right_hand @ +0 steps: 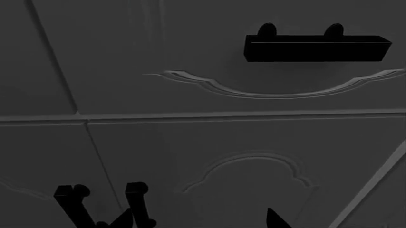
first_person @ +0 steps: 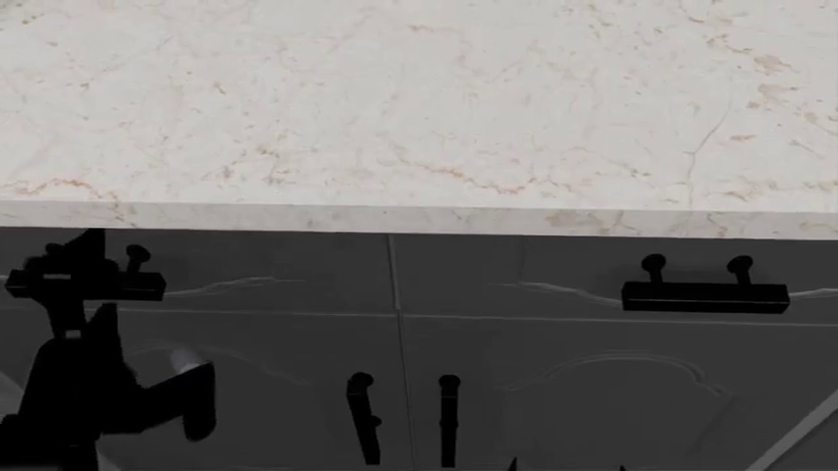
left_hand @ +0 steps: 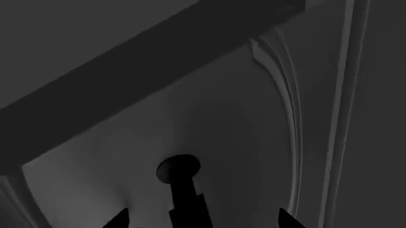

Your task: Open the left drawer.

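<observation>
Head view: a pale marble worktop (first_person: 419, 108) overhangs a run of dark-grey cabinetry. Directly under its edge sit two shallow drawer fronts divided by a vertical seam. The left drawer (first_person: 262, 270) lies at the left, its front flush with its neighbour, so it appears closed; its horizontal black bar handle (first_person: 92, 284) is partly covered by the left arm (first_person: 78, 383), which rises from the lower left corner. The left gripper (first_person: 78, 257) stands at that handle, but its black fingers merge with the black bar, though the left wrist view shows them spread, not clamped on it. The right drawer front (first_person: 615, 275) carries a matching bar handle (first_person: 705, 294), untouched. Below, two taller cabinet doors bear vertical black handles (first_person: 363, 417) on either side of the seam.

Left wrist view: the underside of the worktop edge, a carved swirl, and one round handle knob (left_hand: 178, 169) seen close between two finger tips (left_hand: 117, 219).

Right wrist view: the right drawer front and its handle, well apart from the right gripper (right_hand: 197, 221), of which only finger tips (right_hand: 274, 219) show at the frame edge; their opening cannot be told.
</observation>
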You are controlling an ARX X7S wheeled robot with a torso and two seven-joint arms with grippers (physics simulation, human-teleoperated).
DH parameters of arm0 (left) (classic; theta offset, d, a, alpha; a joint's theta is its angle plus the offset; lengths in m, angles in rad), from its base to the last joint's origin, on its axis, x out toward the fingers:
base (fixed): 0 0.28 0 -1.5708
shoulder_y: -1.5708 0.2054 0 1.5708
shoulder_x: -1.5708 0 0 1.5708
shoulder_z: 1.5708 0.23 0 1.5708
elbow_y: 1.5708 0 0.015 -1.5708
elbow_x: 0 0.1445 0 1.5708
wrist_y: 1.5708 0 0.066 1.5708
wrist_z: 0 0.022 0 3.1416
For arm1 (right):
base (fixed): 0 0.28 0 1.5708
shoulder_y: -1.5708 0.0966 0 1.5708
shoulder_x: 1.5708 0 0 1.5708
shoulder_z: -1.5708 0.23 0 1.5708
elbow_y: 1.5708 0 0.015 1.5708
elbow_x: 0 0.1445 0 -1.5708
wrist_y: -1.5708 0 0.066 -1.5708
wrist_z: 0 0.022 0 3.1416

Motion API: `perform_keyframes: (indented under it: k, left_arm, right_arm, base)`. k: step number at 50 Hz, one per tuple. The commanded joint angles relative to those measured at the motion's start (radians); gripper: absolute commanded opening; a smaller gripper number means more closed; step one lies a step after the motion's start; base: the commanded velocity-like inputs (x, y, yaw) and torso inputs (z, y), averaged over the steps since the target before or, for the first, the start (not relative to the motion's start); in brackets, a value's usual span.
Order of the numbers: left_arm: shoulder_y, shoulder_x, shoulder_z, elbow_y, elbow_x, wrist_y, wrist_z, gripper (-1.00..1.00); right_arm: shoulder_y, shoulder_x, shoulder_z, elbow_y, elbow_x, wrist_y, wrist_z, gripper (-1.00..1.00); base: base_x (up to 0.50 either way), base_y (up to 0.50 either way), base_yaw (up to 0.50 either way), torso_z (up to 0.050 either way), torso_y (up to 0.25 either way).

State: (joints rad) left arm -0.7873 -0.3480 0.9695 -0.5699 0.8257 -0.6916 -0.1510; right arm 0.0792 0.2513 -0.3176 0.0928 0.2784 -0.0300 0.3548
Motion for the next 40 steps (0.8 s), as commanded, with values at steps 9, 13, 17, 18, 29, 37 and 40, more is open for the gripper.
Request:
perform_keyframes:
  k: [9, 13, 17, 18, 29, 37, 40]
  left_arm:
    - [-0.096, 0.058, 0.019, -0.140, -0.167, 0.115, 0.022, -1.00]
    - [-0.085, 0.050, 0.009, -0.109, -0.175, 0.116, 0.023, -1.00]
    - [-0.074, 0.041, 0.003, -0.082, -0.177, 0.113, 0.018, -1.00]
    - [-0.073, 0.040, 0.002, -0.080, -0.178, 0.112, 0.018, -1.00]
    - [-0.007, -0.007, -0.027, 0.073, -0.187, 0.073, 0.031, -1.00]
    - [0.058, -0.050, -0.038, 0.223, -0.174, 0.029, 0.042, -1.00]
    - [0.081, -0.061, -0.035, 0.269, -0.165, 0.015, 0.046, -1.00]
  right_arm:
    - [0.005, -0.016, 0.013, 0.005, -0.013, 0.003, -0.019, 1.00]
    - [0.002, -0.014, 0.012, -0.004, -0.011, 0.005, -0.017, 1.00]
    - [0.002, -0.013, 0.012, 0.001, -0.009, -0.001, -0.018, 1.00]
    - [0.002, -0.012, 0.011, -0.003, -0.009, 0.003, -0.017, 1.00]
    - [0.000, -0.009, 0.008, -0.004, -0.003, 0.001, -0.016, 1.00]
    - [-0.001, -0.006, 0.005, -0.010, -0.001, 0.001, -0.014, 1.00]
    - [-0.002, -0.005, 0.002, -0.012, -0.002, 0.002, -0.013, 1.00]
  base:
    - [0.01, 0.00, -0.01, 0.000, -0.002]
    - [0.02, 0.00, -0.01, -0.004, -0.003]
    - [0.01, 0.00, -0.01, 0.000, -0.003]
    - [0.01, 0.00, -0.01, 0.000, -0.010]
    - [0.00, 0.00, 0.00, -0.001, -0.001]
    - [0.00, 0.00, 0.00, 0.000, 0.000]
    - [0.00, 0.00, 0.00, 0.000, 0.000]
